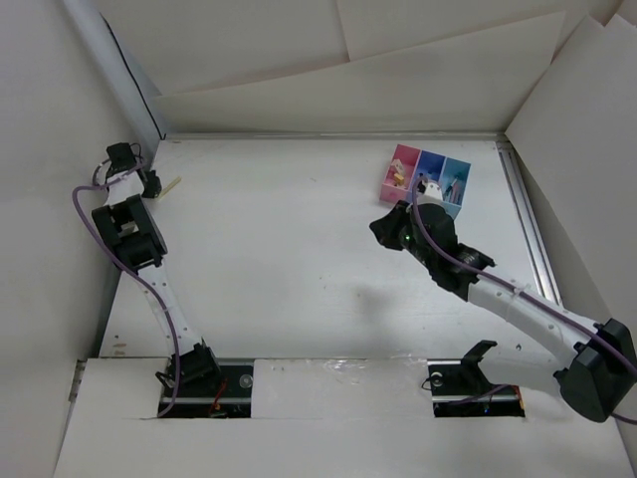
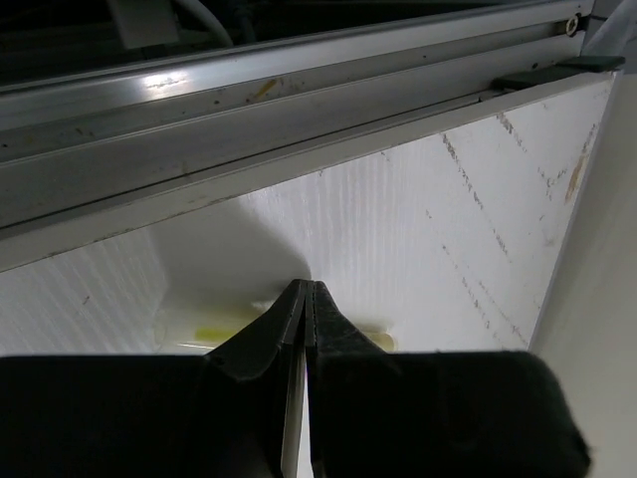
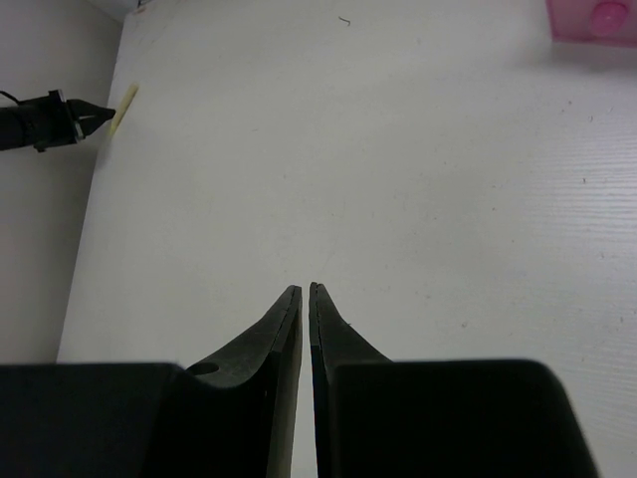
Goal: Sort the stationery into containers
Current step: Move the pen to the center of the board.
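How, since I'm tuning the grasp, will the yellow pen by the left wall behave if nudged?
The pen looks thin and small, so it is probably light and easily slid. It lies flat on the smooth table, so it may roll or skid. Close to the wall, it could jam there.

The top view looks down over the whole worktop. Both wrist views skim it closely. The right one shares the pink bin with the top view.

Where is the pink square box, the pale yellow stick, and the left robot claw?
Pink square plastic bin (image 1: 393,189), top external view, on its near wall.
Pale yellow thin stick (image 3: 123,108), right wrist view, on its middle.
Left gripper (image 2: 306,287), left wrist view, between its closed fingertips.
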`<action>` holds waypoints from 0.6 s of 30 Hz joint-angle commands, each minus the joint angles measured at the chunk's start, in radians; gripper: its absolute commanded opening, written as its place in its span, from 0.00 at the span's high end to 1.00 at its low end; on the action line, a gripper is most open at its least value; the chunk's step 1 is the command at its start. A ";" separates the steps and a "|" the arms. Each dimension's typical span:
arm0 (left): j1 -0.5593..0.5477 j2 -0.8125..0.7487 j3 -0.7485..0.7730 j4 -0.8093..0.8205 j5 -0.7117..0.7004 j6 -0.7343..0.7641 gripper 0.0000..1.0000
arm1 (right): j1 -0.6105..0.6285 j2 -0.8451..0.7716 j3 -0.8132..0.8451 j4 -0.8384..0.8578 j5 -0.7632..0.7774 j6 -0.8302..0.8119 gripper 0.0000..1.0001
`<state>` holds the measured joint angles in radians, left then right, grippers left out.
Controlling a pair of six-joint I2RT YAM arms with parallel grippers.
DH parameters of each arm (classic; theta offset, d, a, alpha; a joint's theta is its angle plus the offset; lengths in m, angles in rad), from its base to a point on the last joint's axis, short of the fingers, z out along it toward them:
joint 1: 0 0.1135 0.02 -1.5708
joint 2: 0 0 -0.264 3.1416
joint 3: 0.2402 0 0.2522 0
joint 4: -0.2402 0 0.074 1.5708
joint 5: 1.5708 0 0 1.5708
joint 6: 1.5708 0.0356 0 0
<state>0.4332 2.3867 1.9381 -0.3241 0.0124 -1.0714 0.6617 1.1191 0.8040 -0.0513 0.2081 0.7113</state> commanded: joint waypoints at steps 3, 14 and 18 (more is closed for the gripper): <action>-0.007 -0.015 -0.086 0.071 0.029 -0.015 1.00 | 0.012 -0.038 0.014 0.045 0.004 -0.012 0.86; -0.071 -0.198 -0.339 0.190 0.133 -0.035 1.00 | 0.012 -0.081 0.014 0.045 0.022 -0.012 0.86; -0.094 -0.267 -0.470 0.252 0.179 -0.035 1.00 | 0.012 -0.099 0.004 0.036 0.031 -0.012 0.86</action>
<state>0.3565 2.1967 1.5444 -0.0807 0.1535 -1.1152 0.6628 1.0489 0.8036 -0.0517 0.2184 0.7109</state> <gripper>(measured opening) 0.003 0.135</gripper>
